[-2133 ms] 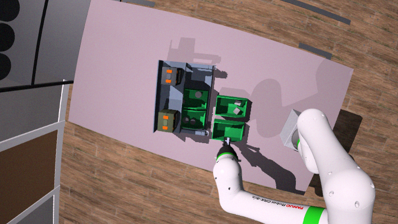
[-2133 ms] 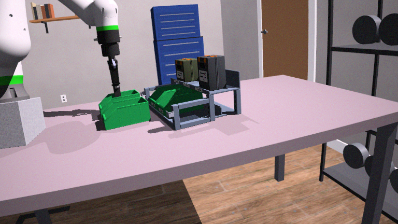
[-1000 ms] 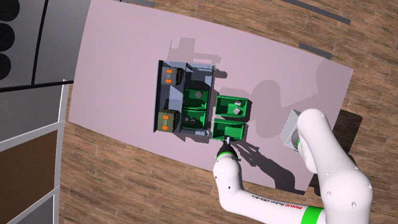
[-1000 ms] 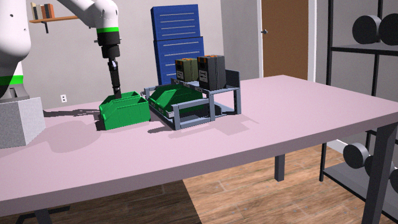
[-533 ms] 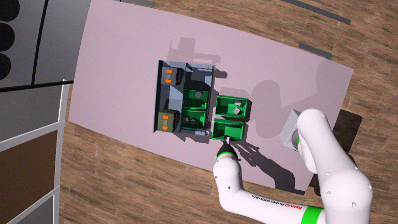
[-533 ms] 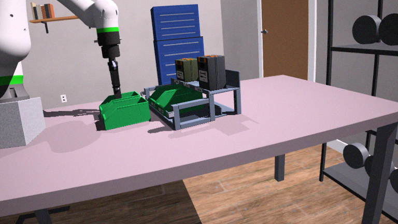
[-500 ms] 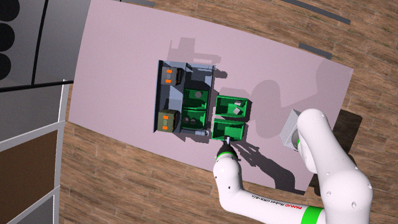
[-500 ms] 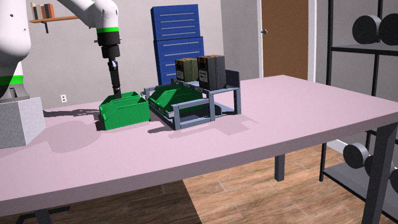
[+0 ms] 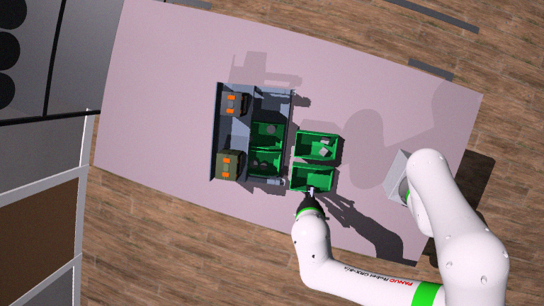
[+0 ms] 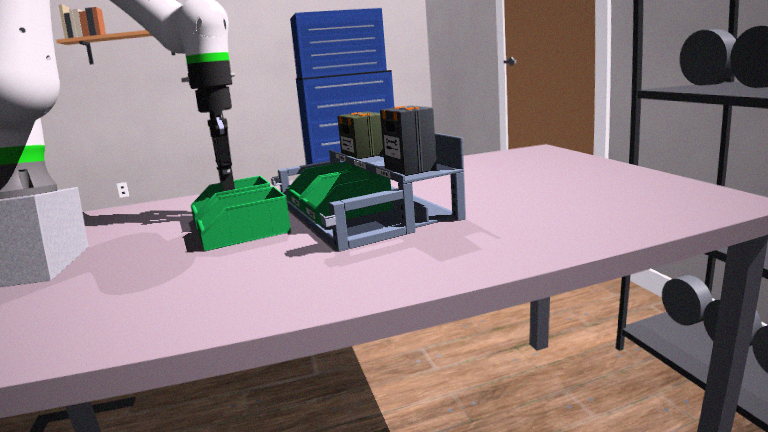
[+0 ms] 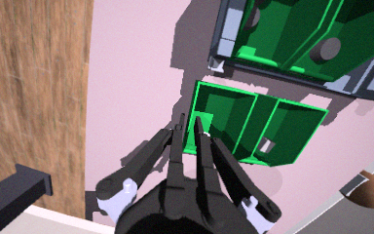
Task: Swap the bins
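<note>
The empty green bin stands upright on the table in front of the shelf. It also shows in the wrist view and as the farther bin in the exterior view. The green bin with grey parts stands beside it, touching or nearly so. My gripper points down at the empty bin's outer side wall. Its fingers stand slightly apart, one on each side of that wall, not clamping it. The shelf's gap is free.
Two more green bins with round parts sit on the shelf's lower level. Two dark boxes with orange marks stand on its low top board. My grey base block stands well away from the bins.
</note>
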`<state>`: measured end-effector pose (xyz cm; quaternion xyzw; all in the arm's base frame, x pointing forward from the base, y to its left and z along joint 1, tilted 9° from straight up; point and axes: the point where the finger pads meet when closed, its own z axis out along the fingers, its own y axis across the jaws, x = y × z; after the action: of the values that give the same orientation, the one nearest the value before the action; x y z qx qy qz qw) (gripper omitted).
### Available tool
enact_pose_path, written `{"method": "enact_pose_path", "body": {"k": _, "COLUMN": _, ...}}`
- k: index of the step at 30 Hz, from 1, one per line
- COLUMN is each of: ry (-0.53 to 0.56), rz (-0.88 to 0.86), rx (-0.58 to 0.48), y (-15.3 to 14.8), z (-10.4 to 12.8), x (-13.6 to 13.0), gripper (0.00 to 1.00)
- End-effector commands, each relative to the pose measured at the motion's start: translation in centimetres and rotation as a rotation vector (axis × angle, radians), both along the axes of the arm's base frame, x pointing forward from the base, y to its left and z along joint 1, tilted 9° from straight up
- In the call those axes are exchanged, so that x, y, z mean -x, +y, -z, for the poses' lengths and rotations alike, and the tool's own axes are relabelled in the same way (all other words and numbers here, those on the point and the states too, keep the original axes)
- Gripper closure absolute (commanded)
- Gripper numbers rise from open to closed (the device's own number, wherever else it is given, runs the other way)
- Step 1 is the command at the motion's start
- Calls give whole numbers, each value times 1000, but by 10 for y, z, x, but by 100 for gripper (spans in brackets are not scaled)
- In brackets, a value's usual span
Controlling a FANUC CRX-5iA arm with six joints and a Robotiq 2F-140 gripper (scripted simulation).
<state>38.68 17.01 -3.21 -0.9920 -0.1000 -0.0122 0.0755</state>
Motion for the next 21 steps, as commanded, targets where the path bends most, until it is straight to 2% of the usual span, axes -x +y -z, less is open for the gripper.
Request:
{"method": "enact_pose_path", "body": {"k": 1, "ry": -1, "rz": 0, "rx": 0, "y": 0, "z": -1, "x": -1, "gripper": 76}}
{"method": "enact_pose_path", "body": {"k": 21, "ry": -1, "rz": 0, "rx": 0, "y": -1, "z": -9, "x": -1, "gripper": 76}}
